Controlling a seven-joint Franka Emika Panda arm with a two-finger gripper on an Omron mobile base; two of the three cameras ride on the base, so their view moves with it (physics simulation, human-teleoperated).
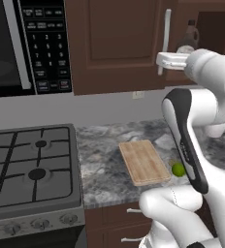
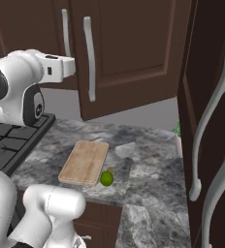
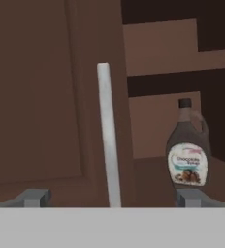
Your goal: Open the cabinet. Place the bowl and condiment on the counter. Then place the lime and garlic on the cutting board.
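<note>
Up in the opened cabinet (image 3: 172,72), a brown syrup bottle (image 3: 187,150) is seen standing upright on the shelf (image 3: 153,169), its dark cap on top and its label facing out. Just beside it, the neighbouring cabinet door (image 3: 41,97) is shut, and its pale bar handle (image 3: 108,135) is lined up almost straight ahead between the two fingertips (image 3: 34,197). The jaws are spread wide and nothing is held; the gripper (image 1: 168,60) is raised level with that handle, close in front of it. Down below, on the table (image 2: 148,160), the wooden cutting board (image 2: 84,162) is laid flat and bare, and the lime (image 2: 106,178) is found on the stone just off the board's near corner. Further left, the stove (image 1: 29,164) is set against the table's edge, with the microwave (image 1: 22,43) mounted above it. On the right, an open door (image 2: 206,97) with long handles is swung out toward the base.
</note>
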